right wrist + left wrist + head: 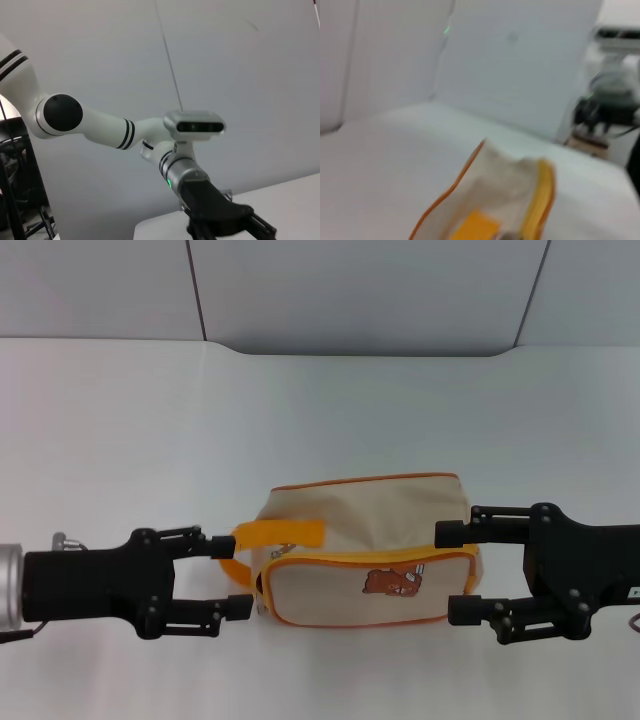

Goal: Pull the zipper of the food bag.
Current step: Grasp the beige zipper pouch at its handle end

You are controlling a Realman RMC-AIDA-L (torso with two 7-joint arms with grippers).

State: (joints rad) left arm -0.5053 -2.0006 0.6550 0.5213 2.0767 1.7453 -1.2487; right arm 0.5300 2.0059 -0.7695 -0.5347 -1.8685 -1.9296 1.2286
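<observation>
- While the food bag lies on the white table a little toward five o'clock of the middle in the head view, a gripper sits at each of its short ends.
- At the bag's nine o'clock end, the left gripper has its fingers spread, one finger beside the orange strap loop and the other low by the bag's corner, nothing pinched between them.
- At the three o'clock end, the right gripper is spread too, its upper finger hovering over the bag's end and the lower one just beside the bottom corner.
- Only the head view shows the brown bear print on the front panel, and the zipper as an orange line along the panel's upper edge; a small silver bit near the strap end may be the pull tab, but I cannot tell.
- From the left wrist view the bag appears blurred and close, cream cloth with orange piping, and no fingers show.
- From the right wrist view no bag appears, only the left arm across the way.
</observation>
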